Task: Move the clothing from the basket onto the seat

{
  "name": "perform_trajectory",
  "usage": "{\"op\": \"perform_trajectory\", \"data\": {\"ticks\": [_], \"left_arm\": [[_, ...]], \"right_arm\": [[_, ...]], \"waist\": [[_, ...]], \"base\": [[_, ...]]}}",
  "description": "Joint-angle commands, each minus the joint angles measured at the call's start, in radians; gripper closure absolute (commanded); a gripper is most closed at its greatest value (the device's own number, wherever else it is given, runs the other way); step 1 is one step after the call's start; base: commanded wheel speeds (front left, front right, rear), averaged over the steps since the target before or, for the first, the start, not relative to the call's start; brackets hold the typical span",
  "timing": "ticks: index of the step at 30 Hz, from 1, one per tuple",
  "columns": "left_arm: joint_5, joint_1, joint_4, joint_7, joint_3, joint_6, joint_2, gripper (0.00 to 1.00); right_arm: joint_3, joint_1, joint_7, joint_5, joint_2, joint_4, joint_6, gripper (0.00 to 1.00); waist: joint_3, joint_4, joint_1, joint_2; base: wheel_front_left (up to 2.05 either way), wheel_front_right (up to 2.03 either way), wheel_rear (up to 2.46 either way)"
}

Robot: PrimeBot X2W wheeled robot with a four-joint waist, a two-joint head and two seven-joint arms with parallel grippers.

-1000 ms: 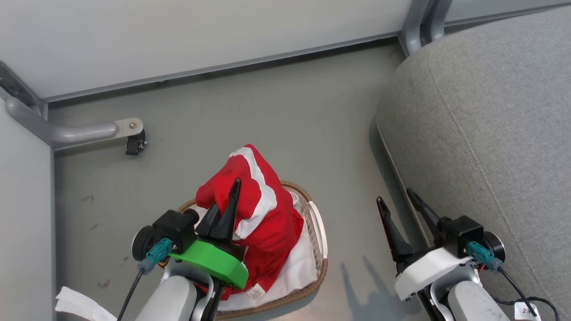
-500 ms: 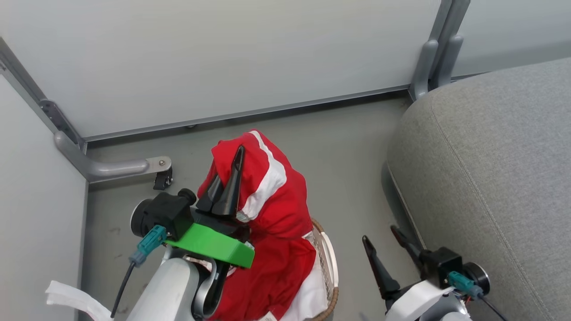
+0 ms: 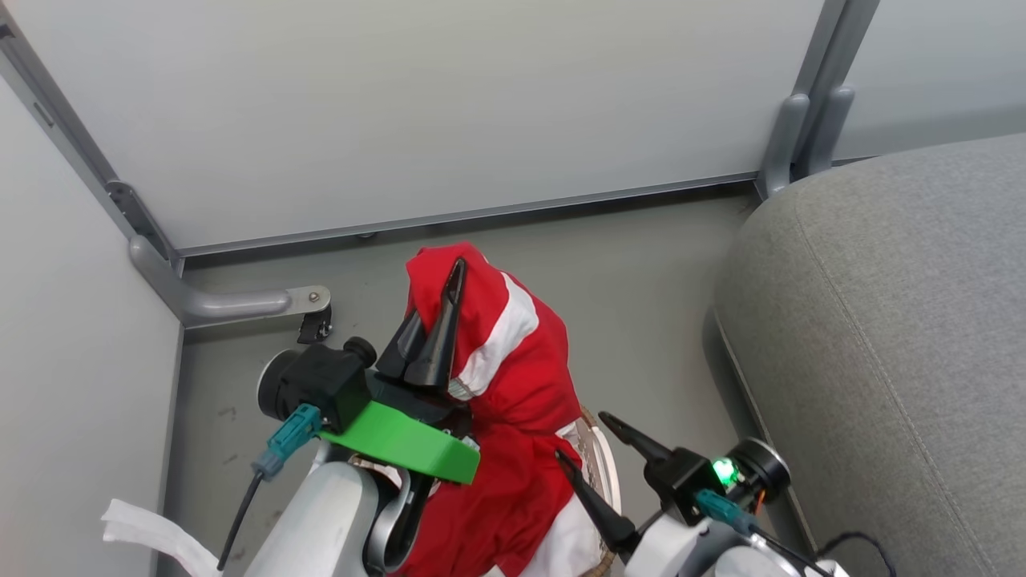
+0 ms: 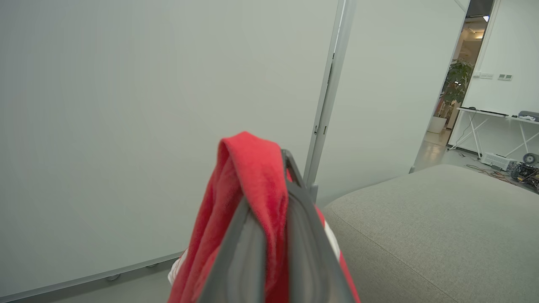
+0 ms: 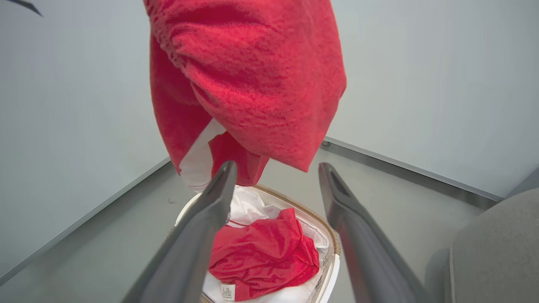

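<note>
**Left gripper holds one red garment above the basket; right gripper open beside it**

Left gripper (image 3: 437,295): fingers pressed together, pointing up, with a fold of the red garment (image 3: 513,353) pinched between them. In the left wrist view the cloth runs up between the two fingers and drapes over the tip of one.

Red garment: hangs from that grip in a long bunch, with a white stripe down its side. From the right wrist view its lower end, red with a white panel, is above the basket (image 5: 333,246) and apart from what lies inside.

Second red garment (image 5: 263,252): crumpled in the basket on the white liner (image 5: 248,206), with a small label at its near edge.

Basket: stands on the grey floor (image 3: 641,280), below the left arm, near the seat but apart from it. Only part of its brown rim is visible from the head.

Right gripper (image 3: 581,435): fingers spread wide, holding nothing. It is low, between basket and seat, and points toward the hanging cloth. In its own wrist view the garment's lower end sits just above the gap between the fingertips. Whether it touches the cloth, I cannot tell.

Seat (image 3: 882,320): a large grey cushion on the robot's right.

Pale wall panels (image 3: 401,104) stand behind, with a metal foot (image 3: 240,303) at the left.
</note>
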State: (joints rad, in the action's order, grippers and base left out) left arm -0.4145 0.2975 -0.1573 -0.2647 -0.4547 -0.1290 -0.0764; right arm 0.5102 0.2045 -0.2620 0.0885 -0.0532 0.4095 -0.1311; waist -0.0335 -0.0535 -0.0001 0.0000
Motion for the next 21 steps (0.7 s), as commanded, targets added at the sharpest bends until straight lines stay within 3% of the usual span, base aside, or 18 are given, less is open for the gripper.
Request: {"op": "perform_trajectory", "data": {"ticks": [1, 5, 14, 15, 16, 17, 21], "left_arm": [[-0.004, 0.016, 0.006, 0.0, -0.005, -0.003, 0.002, 1.0], [-0.014, 0.024, 0.005, 0.0, -0.028, -0.003, 0.007, 1.0], [-0.043, 0.031, -0.003, 0.0, -0.104, -0.003, 0.013, 1.0], [-0.046, 0.031, -0.001, 0.0, -0.112, -0.003, 0.014, 1.0], [-0.048, 0.032, 0.0, 0.0, -0.12, -0.003, 0.014, 1.0], [-0.048, 0.032, 0.0, 0.0, -0.124, -0.003, 0.014, 1.0], [-0.054, 0.023, -0.005, 0.0, -0.134, -0.003, 0.015, 1.0]], "right_arm": [[0.004, 0.028, -0.004, -0.015, -0.004, 0.016, 0.001, 0.0], [0.016, 0.095, -0.004, -0.044, 0.001, 0.054, 0.001, 0.0], [0.074, 0.169, -0.004, 0.018, 0.001, 0.074, 0.001, 0.0], [0.082, 0.173, -0.004, 0.028, 0.0, 0.077, 0.001, 0.18], [0.093, 0.178, -0.004, 0.038, 0.0, 0.082, 0.001, 0.74], [0.102, 0.179, -0.004, 0.049, 0.001, 0.087, 0.001, 1.0], [0.11, 0.183, -0.004, 0.098, 0.0, 0.112, 0.001, 1.0]], "waist": [[-0.003, 0.008, 0.0001, 0.0], [-0.007, 0.027, 0.0001, 0.0], [-0.012, 0.072, 0.0001, 0.0], [-0.012, 0.076, 0.0001, 0.0], [-0.012, 0.081, 0.0001, 0.0], [-0.01, 0.085, 0.0001, 0.0], [-0.008, 0.097, 0.0001, 0.0]], "base": [[0.0, 0.0, 0.0], [0.0, 0.0, 0.0], [0.0, 0.0, 0.0], [0.0, 0.0, 0.0], [0.0, 0.0, 0.0], [0.0, 0.0, 0.0], [0.0, 0.0, 0.0]]}}
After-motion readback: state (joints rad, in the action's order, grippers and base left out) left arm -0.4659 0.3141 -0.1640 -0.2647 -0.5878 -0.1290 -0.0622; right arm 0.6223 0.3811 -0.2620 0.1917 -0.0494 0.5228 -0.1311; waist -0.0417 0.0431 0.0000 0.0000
